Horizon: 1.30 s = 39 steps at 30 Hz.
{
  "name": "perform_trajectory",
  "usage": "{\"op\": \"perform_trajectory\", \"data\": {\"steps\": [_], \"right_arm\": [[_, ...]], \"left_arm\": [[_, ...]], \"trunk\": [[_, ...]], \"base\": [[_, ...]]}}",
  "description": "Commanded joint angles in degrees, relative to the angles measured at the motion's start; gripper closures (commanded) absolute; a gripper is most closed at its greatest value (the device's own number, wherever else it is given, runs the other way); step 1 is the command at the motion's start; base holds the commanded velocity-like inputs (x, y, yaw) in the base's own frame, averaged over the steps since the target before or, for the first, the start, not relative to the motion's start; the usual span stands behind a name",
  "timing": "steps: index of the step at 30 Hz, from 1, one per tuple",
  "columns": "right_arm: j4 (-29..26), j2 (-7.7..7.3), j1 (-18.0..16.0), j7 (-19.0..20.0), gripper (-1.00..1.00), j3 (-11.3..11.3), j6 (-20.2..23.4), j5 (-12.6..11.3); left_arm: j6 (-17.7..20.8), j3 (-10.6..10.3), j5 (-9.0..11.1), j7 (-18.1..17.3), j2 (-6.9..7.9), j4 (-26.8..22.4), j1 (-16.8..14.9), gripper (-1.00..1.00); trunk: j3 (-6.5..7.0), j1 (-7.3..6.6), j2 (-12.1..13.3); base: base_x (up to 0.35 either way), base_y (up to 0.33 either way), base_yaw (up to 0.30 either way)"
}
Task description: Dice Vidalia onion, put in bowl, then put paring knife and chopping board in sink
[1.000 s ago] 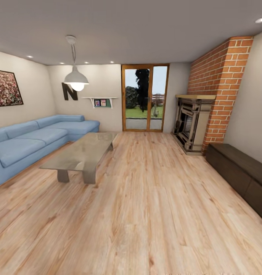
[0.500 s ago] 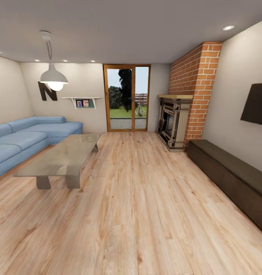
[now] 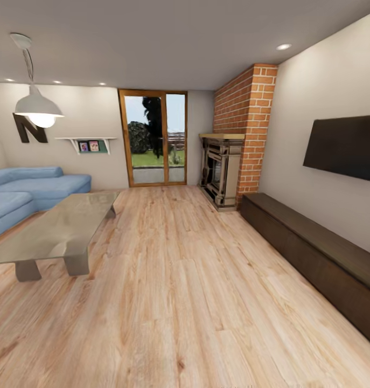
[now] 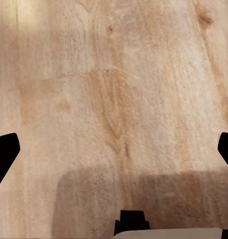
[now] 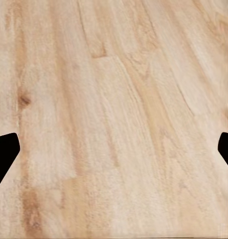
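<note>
Looking from the head view, the robot stands in a living room rather than the kitchen: a pale plank floor [image 3: 185, 302] runs toward a glazed garden door [image 3: 152, 137], with a blue sofa [image 3: 28, 188] and a glass coffee table [image 3: 55, 231] on the left, and a brick fireplace [image 3: 236, 145], a wall television [image 3: 343, 146] and a long dark cabinet [image 3: 314, 248] on the right. The onion, board, knife, bowl and sink lie somewhere outside these pictures, so the task looks unstarted and the robot seems to be in transit. In the left wrist view, the left end effector [image 4: 114, 149] points down at bare floorboards, its dark fingertips far apart at the picture's edges and holding nothing, probably carried low and idle for travel. The right wrist view shows the right end effector [image 5: 114, 149] likewise spread and empty above the planks.
</note>
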Motion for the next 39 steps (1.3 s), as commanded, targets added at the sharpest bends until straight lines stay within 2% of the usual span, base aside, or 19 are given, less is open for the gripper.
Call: {"op": "perform_trajectory", "data": {"steps": [1, 39], "right_arm": [[-0.04, 0.02, 0.0, -0.13, -1.0, 0.0, -0.1, -0.03], [-0.04, 0.02, 0.0, -0.11, -1.0, 0.0, -0.1, 0.0]], "left_arm": [[-0.15, 0.03, 0.05, 0.02, 0.0, 0.0, -0.01, -1.0], [-0.15, 0.03, 0.03, 0.02, -0.08, 0.0, -0.01, -1.0]], "trunk": [[-0.05, 0.0, -0.03], [-0.05, 0.0, -0.03]], "base": [[0.0, 0.0, -0.281], [0.0, 0.0, -0.281]]}}
